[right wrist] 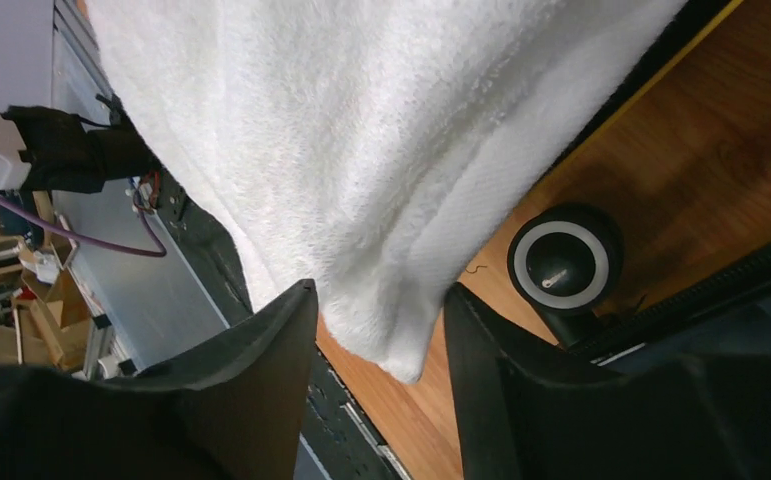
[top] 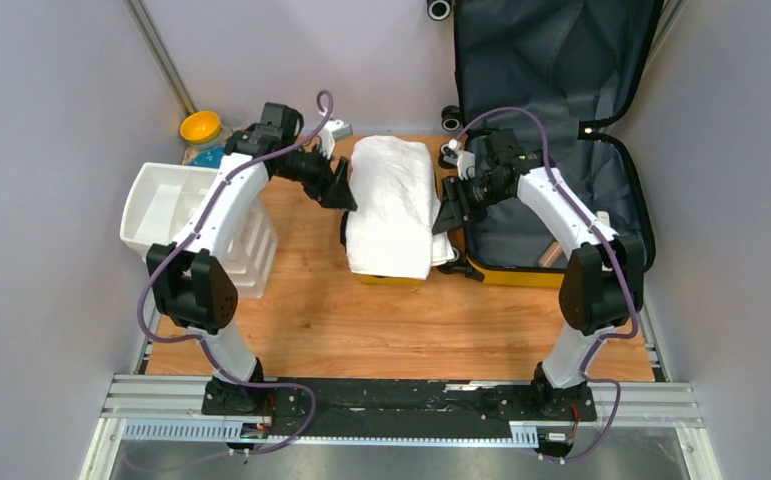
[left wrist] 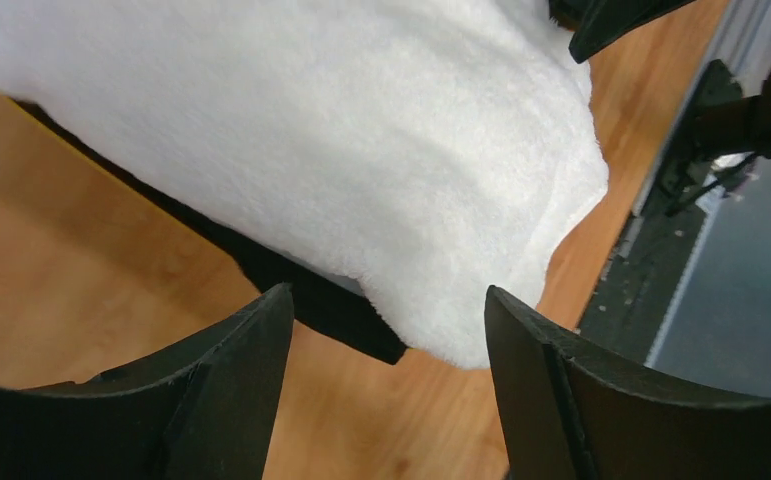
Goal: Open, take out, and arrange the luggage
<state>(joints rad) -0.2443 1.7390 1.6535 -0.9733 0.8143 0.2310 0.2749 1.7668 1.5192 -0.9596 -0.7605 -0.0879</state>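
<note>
Okay, top view first: the luggage (top: 581, 90) sits at the back right of the table (top: 361, 330), unzipped, 1 half flat on the wood and the other standing up with its dark lining facing us. A folded white towel (top: 391, 205) lies just left of it, over something with a yellow edge that we cannot make out. The left gripper (top: 347, 192) is at the towel's left side and the right gripper (top: 449, 215) at its right side; we cannot judge the jaw gaps from here. A white organiser (top: 151, 200) stands at the far left, with a yellow tub (top: 201, 127) behind it.

Left wrist view: the 2 fingers (left wrist: 231, 370) stand wide apart with the towel's edge beyond the gap, nothing clamped. A black edge (left wrist: 341, 315) shows under the towel.

Right wrist view: its fingers (right wrist: 261, 380) are parted too. A towel corner hangs loose in the gap, not pinched. A black wheel (right wrist: 566, 262) rests on the wood just beside the towel.
</note>
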